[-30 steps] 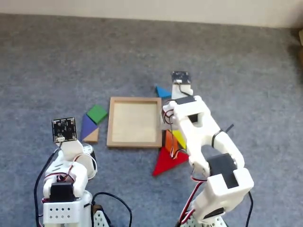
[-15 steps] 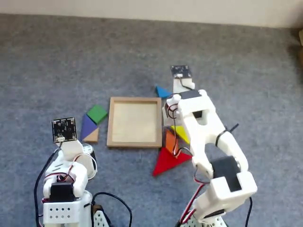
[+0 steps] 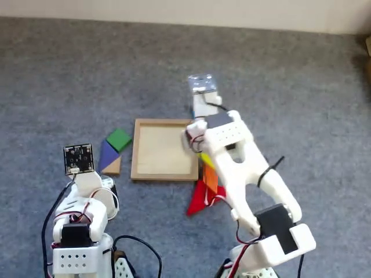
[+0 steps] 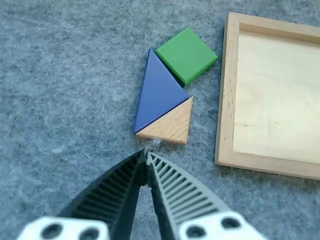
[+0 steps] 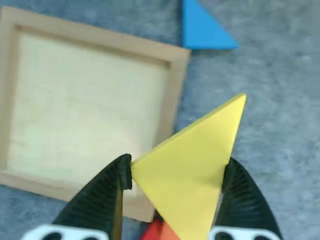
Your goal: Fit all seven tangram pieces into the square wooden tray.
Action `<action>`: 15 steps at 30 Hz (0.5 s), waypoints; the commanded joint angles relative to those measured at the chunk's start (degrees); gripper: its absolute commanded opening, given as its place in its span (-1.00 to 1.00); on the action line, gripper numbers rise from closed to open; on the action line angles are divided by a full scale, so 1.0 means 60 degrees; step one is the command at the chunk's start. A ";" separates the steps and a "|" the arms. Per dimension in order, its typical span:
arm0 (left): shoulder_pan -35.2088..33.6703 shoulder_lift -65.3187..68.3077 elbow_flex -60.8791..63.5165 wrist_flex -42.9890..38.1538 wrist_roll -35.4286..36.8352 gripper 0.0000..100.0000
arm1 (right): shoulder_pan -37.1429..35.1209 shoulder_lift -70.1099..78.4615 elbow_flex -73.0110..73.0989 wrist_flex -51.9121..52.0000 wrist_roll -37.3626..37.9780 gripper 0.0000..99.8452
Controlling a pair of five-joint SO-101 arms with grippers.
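beside the tray (image 4: 223, 100), green square (image 4: 186, 55), blue triangle (image 4: 159, 93) and wooden triangle (image 4: 171, 126) touch.

**High view:** the right arm (image 3: 237, 162) overlies the right rail of the tray (image 3: 162, 174). It covers most of the yellow triangle (image 3: 204, 160), part of the orange piece (image 3: 210, 179) and one corner of the red triangle (image 3: 198, 202).

**Right wrist view:** one tip of the yellow triangle is cut by the frame edge. The triangle hides part of the tray's right rail and leaves only slivers of the red triangle and orange piece. The light-blue triangle (image 5: 202, 30) is clipped at the frame edge.

**Left wrist view:** the tray runs out of frame.
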 commanded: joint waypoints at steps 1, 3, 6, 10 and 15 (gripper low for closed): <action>-0.0139 -0.0022 0.0198 0.0029 -0.0059 -0.99 | -0.0652 -0.0608 -0.0667 -0.0432 -0.0630 -0.78; -0.0139 -0.0022 0.0198 0.0029 -0.0059 -0.99 | -0.0945 -0.0608 -0.0667 -0.0755 -0.0718 -0.78; -0.0139 -0.0022 0.0198 0.0029 -0.0059 -0.99 | -0.1297 -0.0593 -0.0608 -0.1223 -0.1026 -0.78; -0.0139 -0.0022 0.0198 0.0029 -0.0059 -0.99 | -0.1531 -0.0593 -0.0593 -0.2015 -0.1978 -0.78; -0.0139 -0.0022 0.0198 0.0029 -0.0059 -0.99 | -0.1502 -0.0168 -0.0623 -0.2322 -0.2007 -0.78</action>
